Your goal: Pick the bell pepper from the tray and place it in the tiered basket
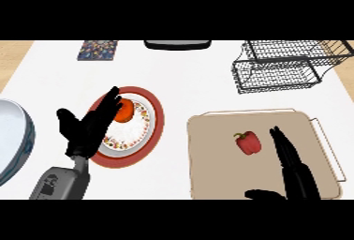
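A red bell pepper (248, 143) lies on the beige tray (214, 168) at the right of the counter. My right hand (296, 171) hovers over the tray just right of the pepper, fingers straight and pointing away from me, thumb spread low toward the left; it does not touch the pepper. The black wire tiered basket (280, 68) stands at the far right, beyond the tray. My left hand (88, 124) rests open at the left, fingers up, over the edge of a plate.
A white patterned plate on a red charger (153, 123) holds an orange fruit (125, 112) beside my left hand. A large white bowl rim (17, 136) sits at the left edge. A patterned coaster (97, 49) and a dark object (177, 44) lie at the far edge.
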{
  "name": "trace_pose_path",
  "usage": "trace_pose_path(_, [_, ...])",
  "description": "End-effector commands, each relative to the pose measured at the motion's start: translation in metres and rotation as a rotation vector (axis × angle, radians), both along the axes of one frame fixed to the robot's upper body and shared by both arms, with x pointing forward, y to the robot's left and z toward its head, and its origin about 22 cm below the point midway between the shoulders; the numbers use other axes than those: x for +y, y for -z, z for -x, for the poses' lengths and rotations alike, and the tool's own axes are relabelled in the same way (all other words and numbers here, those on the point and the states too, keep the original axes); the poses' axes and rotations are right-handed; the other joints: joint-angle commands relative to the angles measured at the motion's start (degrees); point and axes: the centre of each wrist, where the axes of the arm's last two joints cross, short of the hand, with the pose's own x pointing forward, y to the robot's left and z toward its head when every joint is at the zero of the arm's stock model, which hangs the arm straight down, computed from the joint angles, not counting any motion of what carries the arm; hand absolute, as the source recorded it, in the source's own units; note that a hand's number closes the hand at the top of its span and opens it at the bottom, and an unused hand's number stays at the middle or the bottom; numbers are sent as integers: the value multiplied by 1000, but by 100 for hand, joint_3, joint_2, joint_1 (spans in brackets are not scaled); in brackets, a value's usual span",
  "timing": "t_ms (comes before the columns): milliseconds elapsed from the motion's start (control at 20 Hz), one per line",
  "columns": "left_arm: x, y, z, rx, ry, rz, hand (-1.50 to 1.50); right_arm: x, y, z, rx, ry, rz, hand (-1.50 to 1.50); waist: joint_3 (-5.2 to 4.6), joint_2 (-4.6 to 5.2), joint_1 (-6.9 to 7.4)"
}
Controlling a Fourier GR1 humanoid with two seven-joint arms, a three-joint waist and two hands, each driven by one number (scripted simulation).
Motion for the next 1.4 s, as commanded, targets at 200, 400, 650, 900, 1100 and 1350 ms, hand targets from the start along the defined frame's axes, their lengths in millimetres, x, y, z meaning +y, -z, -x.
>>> trace_pose_path(200, [7,6,-4,11,7,15,0,-23,12,-20,0,10,-39,-150,18,14,2])
trace_pose_path(400, [-7,-14,1,-11,2,3,0,-1,37,-32,4,13,-59,-150,19,12,20])
trace_pose_path(650, [1,-11,11,16,13,1,0,2,37,-63,15,20,-89,-150,21,14,53])
trace_pose_path(900, [-7,-1,-13,-2,7,-9,0,-8,48,-66,3,10,-76,-150,19,18,13])
trace_pose_path(1100, [-16,-3,-1,4,3,-1,0,7,49,-74,32,3,-67,-150,18,14,22])
trace_pose_path(1350, [7,1,0,9,6,4,0,19,55,-71,11,-147,-80,150,18,16,30])
